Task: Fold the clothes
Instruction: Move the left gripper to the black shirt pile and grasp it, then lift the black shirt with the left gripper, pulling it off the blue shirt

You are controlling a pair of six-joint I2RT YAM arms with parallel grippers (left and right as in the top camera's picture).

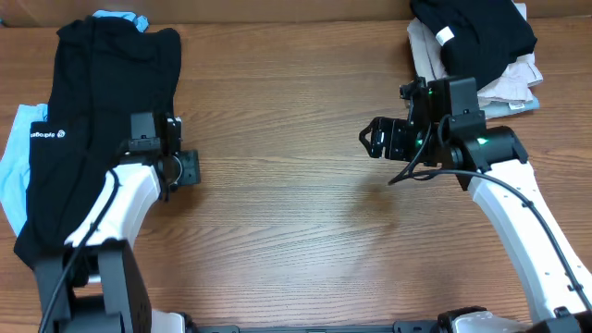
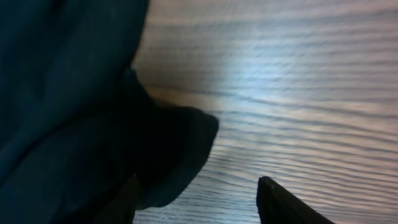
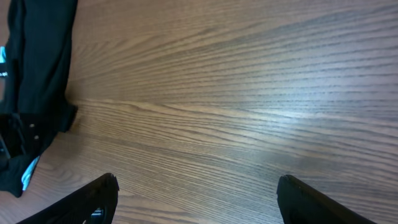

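Currently, the black shirt lies bunched at frame left. The left gripper stands open at its right edge. The right gripper is open over the table, centre-right.

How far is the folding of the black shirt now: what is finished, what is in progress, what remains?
Done: no neat fold shows. The black shirt lies as a long rumpled strip on the left side of the table. In hand: the left gripper is open at a corner of the shirt, with cloth partly between its fingers and no grip yet. The right gripper is open over bare wood. Left: all the folding.
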